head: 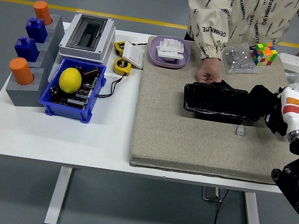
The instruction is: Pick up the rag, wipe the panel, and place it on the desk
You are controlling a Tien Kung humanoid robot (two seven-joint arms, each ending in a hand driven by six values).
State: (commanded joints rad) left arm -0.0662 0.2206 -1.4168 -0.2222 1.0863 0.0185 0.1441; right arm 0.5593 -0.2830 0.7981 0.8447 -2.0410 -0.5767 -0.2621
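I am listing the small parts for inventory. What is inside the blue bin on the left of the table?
In the blue bin a yellow lemon lies on dark electronic parts. A tape measure's black strap lies beside its right wall. What lies beneath the lemon is covered.

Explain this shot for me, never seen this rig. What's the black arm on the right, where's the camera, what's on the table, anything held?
One picture, taken from the robot's head, looking down over a white table. The black arm coming in from the right is the humanoid's right arm; its right hand sits at the right end of a black panel on a grey mat. The hand is dark against dark there, so whether it holds the rag I cannot tell. The left arm is out of view.

A person stands at the far side, one hand resting at the panel's far edge.

Also there: a blue bin with a lemon, a grey block with orange and blue pegs, a white box, a purple tray and a colour cube.
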